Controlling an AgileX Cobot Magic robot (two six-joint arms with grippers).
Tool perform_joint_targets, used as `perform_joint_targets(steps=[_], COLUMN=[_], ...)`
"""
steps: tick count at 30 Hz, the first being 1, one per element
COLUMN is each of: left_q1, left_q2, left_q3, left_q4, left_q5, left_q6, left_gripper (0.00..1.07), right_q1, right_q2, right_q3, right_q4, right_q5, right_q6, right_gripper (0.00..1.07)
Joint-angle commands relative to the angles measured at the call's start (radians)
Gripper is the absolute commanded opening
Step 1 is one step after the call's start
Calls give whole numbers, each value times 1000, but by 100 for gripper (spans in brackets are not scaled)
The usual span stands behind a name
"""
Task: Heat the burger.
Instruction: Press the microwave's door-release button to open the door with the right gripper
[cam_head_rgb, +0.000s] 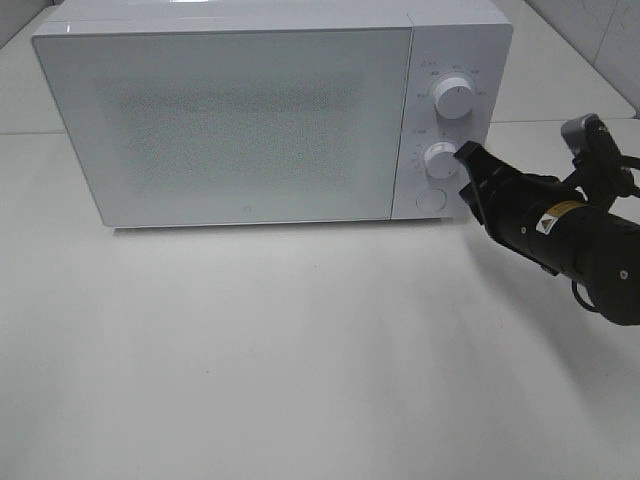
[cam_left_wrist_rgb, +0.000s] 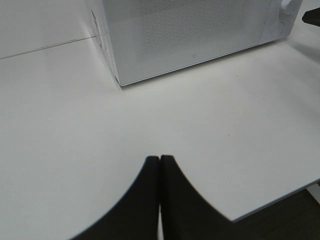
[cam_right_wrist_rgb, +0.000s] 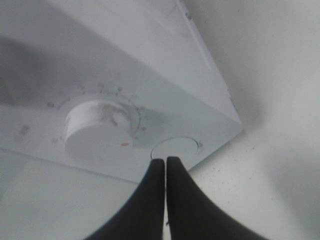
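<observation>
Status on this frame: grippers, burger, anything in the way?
Left gripper shut, empty, over table. Right gripper shut, empty, by lower knob of microwave. No burger in view; door closed. Nothing blocking.

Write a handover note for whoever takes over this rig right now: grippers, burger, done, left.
Left gripper: shut, empty, over the table, away from the microwave.
Right gripper: shut, empty, tips by the lower knob and round button; contact unclear.
Burger: not visible; microwave door is shut and frosted, so possibly inside.
Done: door closed.
Left: probably set the knob and start heating.
</observation>
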Motion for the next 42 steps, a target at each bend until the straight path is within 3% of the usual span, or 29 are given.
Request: perform_joint_targets(steps=[1, 7, 18, 24, 35, 42], left_q1=[4, 4, 4, 4, 4, 4], left_q2=[-18, -18, -18, -18, -18, -18], left_q3=[2, 2, 2, 2, 2, 2], left_q4=[-7, -7, -7, -7, -7, -6], left_q5=[-9, -9, -9, -9, -9, -9], left_q6=[-4, -4, -4, -4, -4, -4], left_gripper=[0, 0, 0, 0, 0, 0], right_q1=[1, 1, 2, 1, 1, 1], right_q2=[1, 7, 124, 184, 190, 190], right_q3=[-21, -76, -110, -190, -272, -275], right_q4=[60, 115, 61, 20, -44, -1], right_q5=[-11, 83, 40, 45, 40, 1], right_q6=[35, 60, 238, 239, 289, 327], right_gripper=[2, 2, 2, 2, 2, 2])
